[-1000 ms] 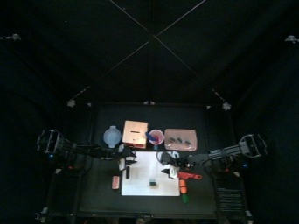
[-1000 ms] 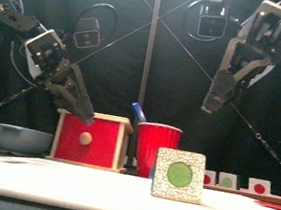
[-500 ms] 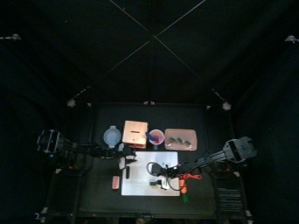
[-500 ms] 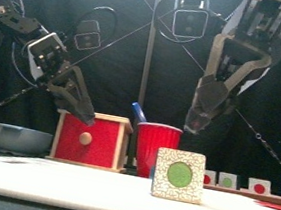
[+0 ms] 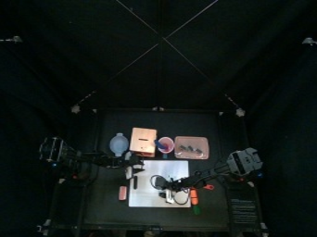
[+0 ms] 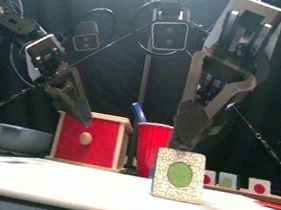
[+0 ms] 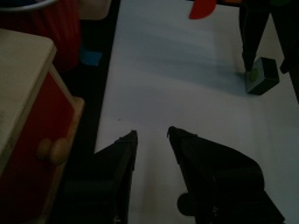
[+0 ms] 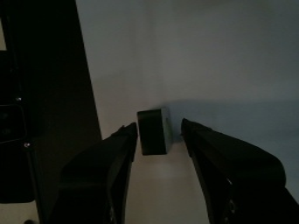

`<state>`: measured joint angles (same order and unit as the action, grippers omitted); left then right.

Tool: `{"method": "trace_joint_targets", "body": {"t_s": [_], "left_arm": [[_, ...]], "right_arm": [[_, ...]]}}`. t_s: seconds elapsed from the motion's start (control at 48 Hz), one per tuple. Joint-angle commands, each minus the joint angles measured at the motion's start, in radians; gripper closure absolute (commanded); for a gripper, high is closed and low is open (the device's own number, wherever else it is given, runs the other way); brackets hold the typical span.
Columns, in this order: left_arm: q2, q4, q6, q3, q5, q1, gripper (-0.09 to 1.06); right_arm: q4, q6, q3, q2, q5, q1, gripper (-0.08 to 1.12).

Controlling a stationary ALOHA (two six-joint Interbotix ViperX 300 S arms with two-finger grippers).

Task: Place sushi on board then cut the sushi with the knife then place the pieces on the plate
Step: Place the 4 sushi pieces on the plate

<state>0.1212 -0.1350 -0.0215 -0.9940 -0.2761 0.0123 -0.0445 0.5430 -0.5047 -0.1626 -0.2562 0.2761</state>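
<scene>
The sushi piece [image 6: 180, 176], a single block with a pale speckled face and a green centre, stands upright on the white cutting board [image 5: 151, 176], toward the board's front edge and about midway across it. The right gripper [image 6: 187, 143] hangs directly over it. Its fingers [image 8: 218, 150] are spread, one on each side of the block's top. In the right wrist view the block sits closer to one finger, with a clear gap to the other, so nothing is pinched. The left gripper [image 6: 72, 111] hovers over the board's back left corner, just in front of the wooden box [image 6: 91, 141] with its red drawer front. Its fingers are a little apart and hold nothing. Behind the board, along the back of the surface [image 5: 106, 208], stand the blue-grey bowl [image 6: 21, 139] at the left, then the box, then the red cup [image 6: 157, 150] with the blue knife [image 6: 138, 112] sticking out of it. The pink tray [image 5: 191, 146] lies to the right of the cup. A small red toy [image 5: 122, 192] lies on the surface just off the board's left edge, and an orange one [image 5: 198, 196] lies at the board's right edge near the front corner. What these two toys are cannot be made out.
</scene>
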Motion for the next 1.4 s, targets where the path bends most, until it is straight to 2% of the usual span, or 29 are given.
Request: {"method": "trace_joint_targets", "body": {"t_s": [0.021, 0.188, 0.375, 0.521, 0.646, 0.917, 1.062, 1.188, 1.396], "left_arm": [[0.005, 0.002, 0.0, 0.011, -0.003, 0.003, 0.21], [0.006, 0.002, 0.0, 0.009, -0.003, 0.003, 0.21], [0.006, 0.002, 0.0, 0.006, -0.003, 0.002, 0.21], [0.006, 0.002, 0.0, 0.008, -0.003, 0.002, 0.21], [0.006, 0.002, 0.0, 0.008, -0.003, 0.0, 0.21], [0.006, 0.0, 0.003, 0.006, 0.008, -0.003, 0.21], [0.006, 0.002, 0.002, 0.008, 0.014, -0.002, 0.21], [0.008, 0.002, 0.0, 0.008, 0.015, 0.0, 0.21], [0.008, 0.003, 0.0, 0.009, 0.015, 0.003, 0.21]], "right_arm": [[0.008, 0.0, 0.025, 0.014, 0.009, 0.003, 0.23], [0.0, 0.0, 0.035, -0.02, 0.011, 0.005, 0.23], [-0.035, 0.0, 0.041, -0.038, 0.006, 0.002, 0.31], [-0.041, 0.002, 0.018, 0.0, -0.025, -0.008, 0.44], [-0.063, 0.0, -0.025, 0.095, -0.08, -0.058, 0.45], [-0.091, 0.002, -0.179, 0.362, -0.235, -0.259, 0.45], [-0.121, 0.0, -0.268, 0.466, -0.295, -0.43, 0.45], [-0.181, 0.0, -0.321, 0.502, -0.307, -0.572, 0.45], [-0.258, 0.0, -0.357, 0.471, -0.305, -0.747, 0.45]]}}
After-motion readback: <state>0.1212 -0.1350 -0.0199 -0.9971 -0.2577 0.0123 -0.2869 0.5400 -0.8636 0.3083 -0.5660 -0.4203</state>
